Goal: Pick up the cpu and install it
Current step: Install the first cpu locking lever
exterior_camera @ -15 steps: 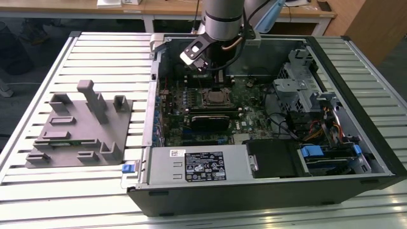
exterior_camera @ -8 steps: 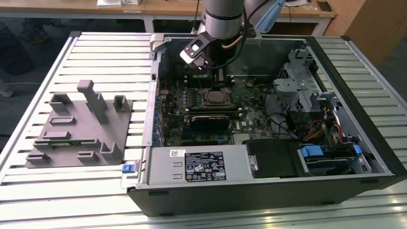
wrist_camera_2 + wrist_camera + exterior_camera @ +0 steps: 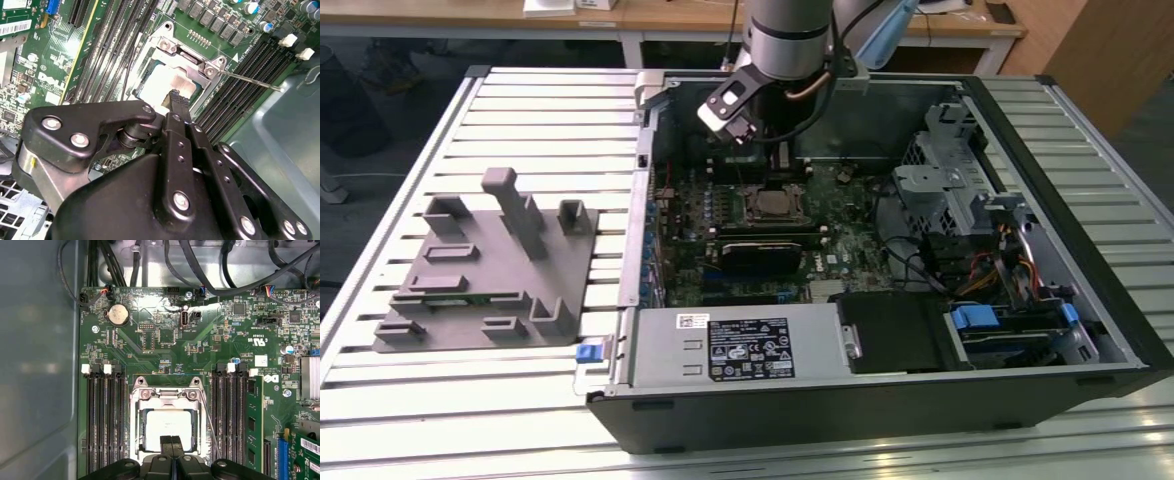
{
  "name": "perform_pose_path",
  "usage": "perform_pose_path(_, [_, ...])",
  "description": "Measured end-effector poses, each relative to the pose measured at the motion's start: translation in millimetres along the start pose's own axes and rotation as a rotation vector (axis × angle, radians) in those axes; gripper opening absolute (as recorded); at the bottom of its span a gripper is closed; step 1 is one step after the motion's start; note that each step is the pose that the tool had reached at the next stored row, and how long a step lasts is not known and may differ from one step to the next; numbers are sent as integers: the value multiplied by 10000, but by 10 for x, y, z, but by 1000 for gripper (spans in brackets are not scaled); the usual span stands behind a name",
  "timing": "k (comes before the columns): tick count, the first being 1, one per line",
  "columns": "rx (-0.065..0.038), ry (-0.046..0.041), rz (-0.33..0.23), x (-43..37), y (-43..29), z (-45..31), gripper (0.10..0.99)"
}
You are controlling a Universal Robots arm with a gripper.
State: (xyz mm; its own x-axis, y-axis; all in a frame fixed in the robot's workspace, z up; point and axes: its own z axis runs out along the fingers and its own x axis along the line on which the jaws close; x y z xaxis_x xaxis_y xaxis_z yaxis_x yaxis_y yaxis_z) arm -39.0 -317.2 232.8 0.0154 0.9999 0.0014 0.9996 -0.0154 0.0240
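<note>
- A slatted metal table (image 3: 520, 120) holds an open computer case (image 3: 1067, 150).
- The chip (image 3: 167, 422) lies flat inside the socket frame (image 3: 167, 395).
- The gripper (image 3: 171, 442) hangs right over it, fingers pressed together, holding nothing.
- Placing looks done; any move now must not nudge the chip.

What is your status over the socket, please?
Claw shut, tips over the cpu's edge. Cpu lying flat inside socket frame, not held. Memory stick off to one side, no obstruction.
</note>
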Motion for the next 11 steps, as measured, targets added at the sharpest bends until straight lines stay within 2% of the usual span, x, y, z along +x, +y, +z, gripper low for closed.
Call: perform_pose_path(11, [1,-1,1,0,1,-31,106])
